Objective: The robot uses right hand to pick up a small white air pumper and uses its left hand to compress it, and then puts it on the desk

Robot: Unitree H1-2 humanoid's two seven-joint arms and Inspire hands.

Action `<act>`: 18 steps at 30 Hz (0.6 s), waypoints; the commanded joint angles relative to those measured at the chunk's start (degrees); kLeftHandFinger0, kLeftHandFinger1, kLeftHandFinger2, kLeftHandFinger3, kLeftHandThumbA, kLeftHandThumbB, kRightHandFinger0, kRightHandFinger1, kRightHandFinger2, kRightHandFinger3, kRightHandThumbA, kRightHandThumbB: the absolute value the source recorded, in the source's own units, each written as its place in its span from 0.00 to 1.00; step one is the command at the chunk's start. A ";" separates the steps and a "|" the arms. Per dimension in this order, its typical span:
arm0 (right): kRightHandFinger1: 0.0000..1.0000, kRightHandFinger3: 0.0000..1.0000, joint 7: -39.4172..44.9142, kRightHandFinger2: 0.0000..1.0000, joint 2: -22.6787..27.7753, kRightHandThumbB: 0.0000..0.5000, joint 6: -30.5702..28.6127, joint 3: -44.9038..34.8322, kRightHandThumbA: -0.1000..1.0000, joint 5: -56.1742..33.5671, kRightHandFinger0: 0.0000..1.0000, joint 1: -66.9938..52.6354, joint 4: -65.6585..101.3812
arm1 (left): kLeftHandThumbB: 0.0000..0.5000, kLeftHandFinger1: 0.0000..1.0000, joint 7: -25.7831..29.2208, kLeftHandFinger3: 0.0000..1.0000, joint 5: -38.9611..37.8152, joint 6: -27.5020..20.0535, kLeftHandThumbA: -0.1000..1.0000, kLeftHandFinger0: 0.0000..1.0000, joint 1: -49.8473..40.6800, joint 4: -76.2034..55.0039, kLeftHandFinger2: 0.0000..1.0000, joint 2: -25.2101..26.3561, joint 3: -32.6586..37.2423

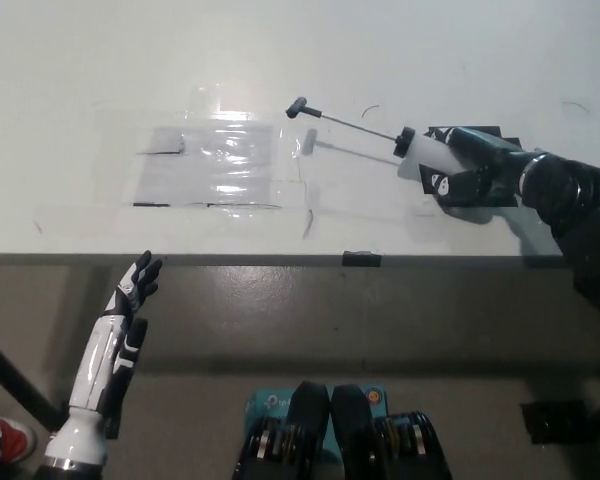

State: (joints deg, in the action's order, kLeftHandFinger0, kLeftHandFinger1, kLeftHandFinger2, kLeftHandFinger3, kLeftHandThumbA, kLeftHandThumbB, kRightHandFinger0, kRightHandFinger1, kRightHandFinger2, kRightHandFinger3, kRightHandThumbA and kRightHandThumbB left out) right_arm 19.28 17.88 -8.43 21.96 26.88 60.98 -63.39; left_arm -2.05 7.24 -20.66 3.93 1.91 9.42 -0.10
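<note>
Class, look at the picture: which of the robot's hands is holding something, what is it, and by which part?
The black right hand holds the small white air pump by its barrel; the white left hand holds nothing.

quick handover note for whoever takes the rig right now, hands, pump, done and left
Right hand: shut on the air pumper, lifted off the desk, plunger rod extended toward the upper left, its black handle above the clear taped sheet.
Left hand: open, held up in front of the desk edge, far from the pumper.
Done: pickup.
Left: bring the left hand to the handle, compress, set the pumper on the desk.
</note>
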 commanded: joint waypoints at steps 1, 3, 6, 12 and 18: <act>0.63 0.97 9.95 0.90 2.38 0.27 6.34 -1.19 0.00 -3.25 0.15 3.18 5.88 | 0.48 1.00 -0.03 1.00 -0.82 0.00 1.00 1.00 1.21 -2.70 1.00 0.37 -0.41; 0.61 0.98 11.46 0.89 2.79 0.28 7.06 -1.23 0.00 -3.44 0.13 2.84 7.69 | 0.47 1.00 -0.15 1.00 -1.41 0.73 1.00 1.00 1.35 -3.50 1.00 0.42 -0.61; 0.61 0.99 14.31 0.89 3.72 0.28 9.93 -1.43 0.00 -4.07 0.14 1.57 12.25 | 0.47 1.00 -0.75 1.00 -3.79 2.56 1.00 1.00 2.34 -6.02 1.00 0.60 -1.00; 0.61 1.00 18.90 0.90 5.26 0.27 13.55 -0.03 0.00 -2.95 0.15 0.17 19.91 | 0.44 1.00 -0.82 1.00 -6.95 4.75 1.00 1.00 6.51 -9.17 1.00 1.48 -2.59; 0.58 0.97 23.81 0.87 6.40 0.27 17.71 -0.39 0.00 -4.32 0.12 -0.90 25.43 | 0.35 1.00 -1.20 1.00 -12.10 9.56 1.00 1.00 11.81 -12.52 1.00 2.48 -5.57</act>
State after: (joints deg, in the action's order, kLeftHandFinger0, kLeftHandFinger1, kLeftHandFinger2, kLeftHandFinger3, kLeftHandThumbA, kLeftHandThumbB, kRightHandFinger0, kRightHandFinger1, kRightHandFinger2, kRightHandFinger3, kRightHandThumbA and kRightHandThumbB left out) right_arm 37.18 22.24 4.80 21.91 25.00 58.47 -42.17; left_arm -2.08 0.81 -14.67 12.23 -7.77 9.88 -3.92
